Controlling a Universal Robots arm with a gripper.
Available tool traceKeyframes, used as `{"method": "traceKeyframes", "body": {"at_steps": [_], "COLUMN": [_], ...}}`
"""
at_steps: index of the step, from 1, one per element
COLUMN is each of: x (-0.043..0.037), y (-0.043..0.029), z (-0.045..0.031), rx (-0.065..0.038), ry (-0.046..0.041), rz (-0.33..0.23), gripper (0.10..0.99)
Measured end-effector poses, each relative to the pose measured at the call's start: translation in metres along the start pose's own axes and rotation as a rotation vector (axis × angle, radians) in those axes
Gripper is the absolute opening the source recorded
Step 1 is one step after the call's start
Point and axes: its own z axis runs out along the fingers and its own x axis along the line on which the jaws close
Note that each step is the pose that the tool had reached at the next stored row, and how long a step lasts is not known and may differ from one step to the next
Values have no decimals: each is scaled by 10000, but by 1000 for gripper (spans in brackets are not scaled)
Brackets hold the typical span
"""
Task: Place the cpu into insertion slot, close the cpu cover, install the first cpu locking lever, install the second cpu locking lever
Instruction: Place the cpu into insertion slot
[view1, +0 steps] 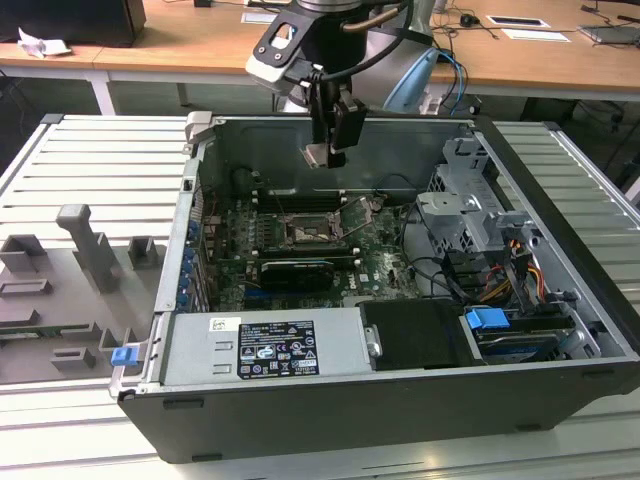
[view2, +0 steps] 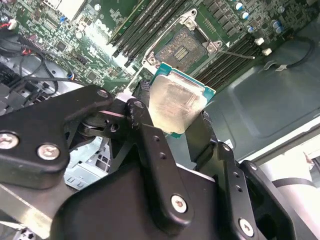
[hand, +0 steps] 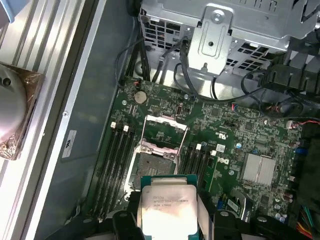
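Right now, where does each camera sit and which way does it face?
Exterior view: off the arm, looking down into the case; shows arm, end effector.
First wrist view: at the wrist, facing the motherboard; fingers show.
Second wrist view: at the wrist, looking along the fingers.
Both wrist views share the held cpu and slot.

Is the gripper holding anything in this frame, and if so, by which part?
Yes. The gripper holds the cpu, pinched by two opposite edges between its fingers. The chip's metal face is uncovered, and it is raised over the motherboard.
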Motion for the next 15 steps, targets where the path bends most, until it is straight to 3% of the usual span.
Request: {"method": "traceKeyframes", "body": {"at_steps": [15], "x": [0], "y": [-2], "z": [21], "rx": [-31], "ry": [-142], "rz": [1603], "gripper": [529]}}
